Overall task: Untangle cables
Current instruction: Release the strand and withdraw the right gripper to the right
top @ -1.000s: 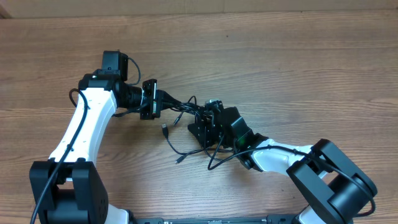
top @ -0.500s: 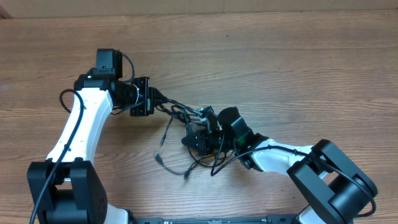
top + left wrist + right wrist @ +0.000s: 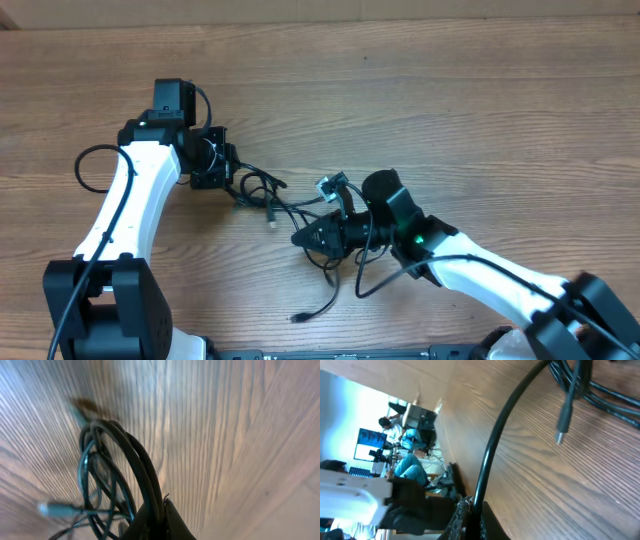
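Currently thin black flexible cables (image 3: 283, 203) stretch between both arms above the brown wooden table (image 3: 480, 110). Left fingers (image 3: 176, 524) clench a looped bunch; right fingers (image 3: 461, 514) clench one cord. Risk: pulling apart could cinch the knot. Overhead shows the whole span; only the wrist views confirm the grips.
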{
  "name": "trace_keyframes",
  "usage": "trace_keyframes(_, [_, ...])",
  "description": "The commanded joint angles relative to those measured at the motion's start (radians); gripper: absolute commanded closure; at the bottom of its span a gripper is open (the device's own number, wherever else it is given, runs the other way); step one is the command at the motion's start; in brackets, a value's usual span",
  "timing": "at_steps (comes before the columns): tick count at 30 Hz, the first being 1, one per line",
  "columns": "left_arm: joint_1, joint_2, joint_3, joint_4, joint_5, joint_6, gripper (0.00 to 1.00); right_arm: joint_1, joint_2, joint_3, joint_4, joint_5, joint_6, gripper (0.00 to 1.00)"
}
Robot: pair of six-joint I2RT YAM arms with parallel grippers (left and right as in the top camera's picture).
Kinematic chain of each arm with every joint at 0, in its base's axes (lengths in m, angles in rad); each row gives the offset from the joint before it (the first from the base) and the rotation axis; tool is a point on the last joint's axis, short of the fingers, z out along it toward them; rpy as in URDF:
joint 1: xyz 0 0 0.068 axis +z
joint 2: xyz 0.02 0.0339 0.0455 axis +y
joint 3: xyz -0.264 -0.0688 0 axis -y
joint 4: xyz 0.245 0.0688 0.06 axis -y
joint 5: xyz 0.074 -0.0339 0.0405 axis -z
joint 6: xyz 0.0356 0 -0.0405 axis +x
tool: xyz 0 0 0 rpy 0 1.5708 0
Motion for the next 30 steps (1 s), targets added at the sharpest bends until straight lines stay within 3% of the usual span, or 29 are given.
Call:
trace_keyframes(1, [0.032, 0.004, 0.021, -0.028, -0.117, -0.005, 0.94, -0.018, -0.113, 0.003, -0.029, -0.021, -0.008, 0.96])
trace_keyframes(9, [0.102, 0.004, 0.021, -0.037, -0.1, 0.006, 0.95, -0.235, -0.275, 0.003, -0.251, 0.116, -0.007, 0.96])
trace_keyframes(17, [0.124, 0.004, 0.021, -0.032, -0.051, 0.029, 0.96, -0.428, -0.304, 0.003, -0.465, 0.176, -0.007, 0.93])
trace_keyframes(19, [0.124, 0.004, 0.021, -0.024, -0.008, 0.041, 0.95, -0.443, -0.304, 0.003, -0.494, 0.176, -0.007, 0.76])
trace_keyframes(26, [0.124, 0.004, 0.021, 0.148, 0.232, 0.174, 0.95, -0.443, -0.304, 0.003, -0.533, 0.184, -0.007, 0.44])
trace_keyframes(30, [0.124, 0.004, 0.021, 0.266, 0.357, 0.234, 0.96, -0.443, -0.304, 0.003, -0.533, 0.184, -0.007, 0.2])
